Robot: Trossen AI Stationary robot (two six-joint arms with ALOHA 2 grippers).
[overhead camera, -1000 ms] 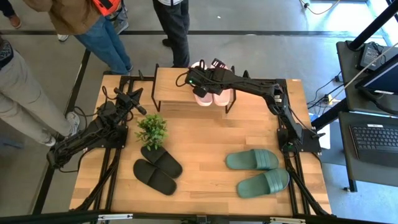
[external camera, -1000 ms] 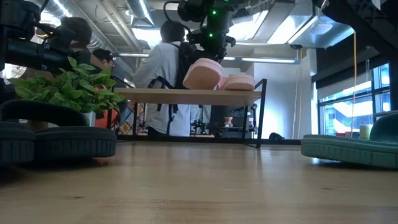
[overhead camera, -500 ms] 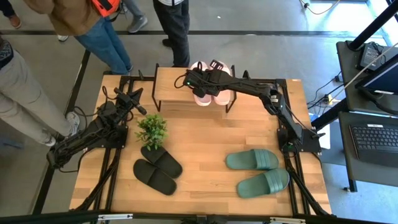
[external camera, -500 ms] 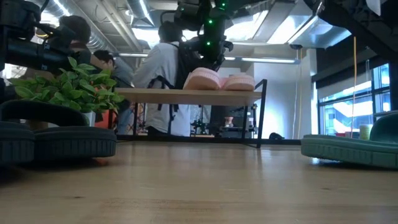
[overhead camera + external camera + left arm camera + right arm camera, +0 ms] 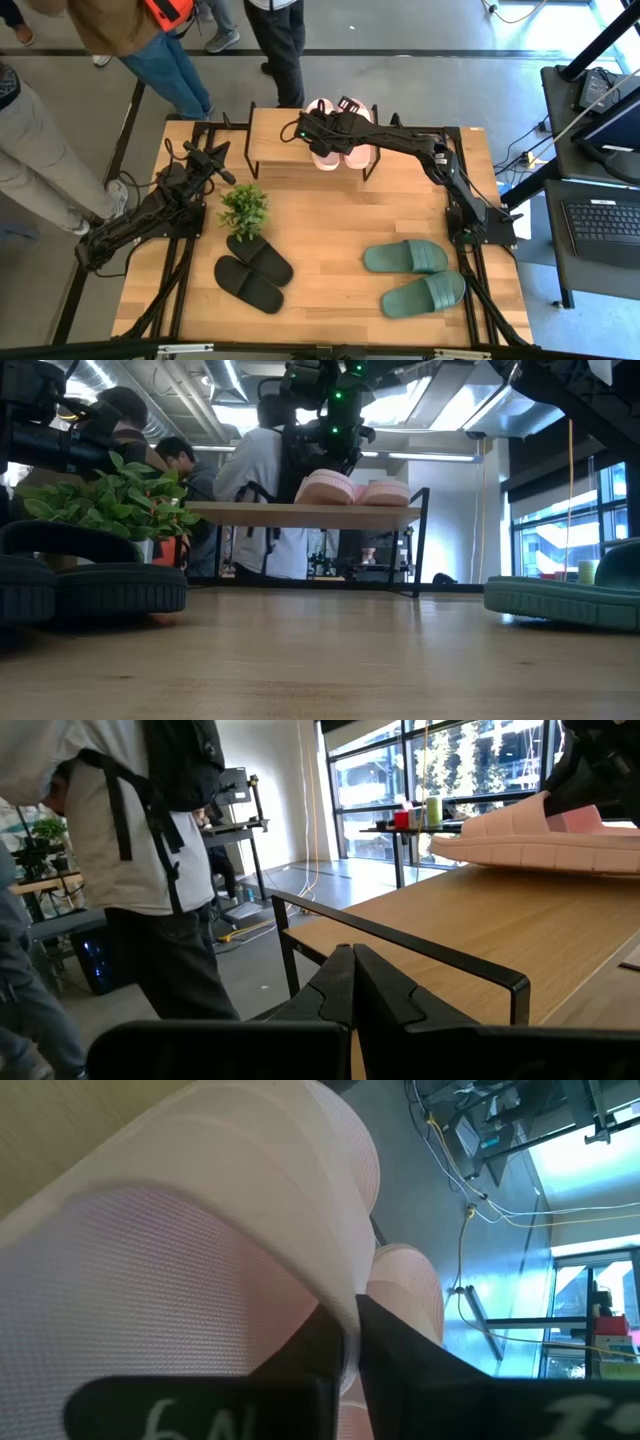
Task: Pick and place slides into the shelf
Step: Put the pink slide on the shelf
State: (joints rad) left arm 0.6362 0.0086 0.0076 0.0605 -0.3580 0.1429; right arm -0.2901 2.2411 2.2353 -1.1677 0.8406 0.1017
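The right gripper (image 5: 322, 130) is up over the shelf (image 5: 275, 138), at the right end of its top board. Its two dark fingers (image 5: 340, 1342) are just starting to open at the wide strap of a pink slide (image 5: 200, 1230). In the low view the pink slide (image 5: 323, 487) sits flat on the shelf board (image 5: 300, 512), and the gripper (image 5: 335, 445) is right above it. A second pink slide (image 5: 385, 491) lies just beside the first one, and the two touch. From above, both pink slides (image 5: 335, 155) lie side by side on the right half of the board, partly hidden under the arm.

The shelf stands at the far edge of the desk (image 5: 330, 215), near the middle of that edge. The left half of its board is bare wood.

The left gripper (image 5: 222, 171) waits near the left edge of the desk, close to the shelf's left end. Its fingers (image 5: 350, 982) are pressed together and hold nothing.

A small green plant (image 5: 244, 208) stands left of the middle of the desk. The two black slides (image 5: 256, 271) lie just in front of it, toward the near edge on the left side. The two green slides (image 5: 415, 273) lie near the near right corner, one behind the other.

People (image 5: 275, 45) stand on the floor past the far edge of the desk. One in a white top (image 5: 262, 495) shows behind the shelf in the low view.
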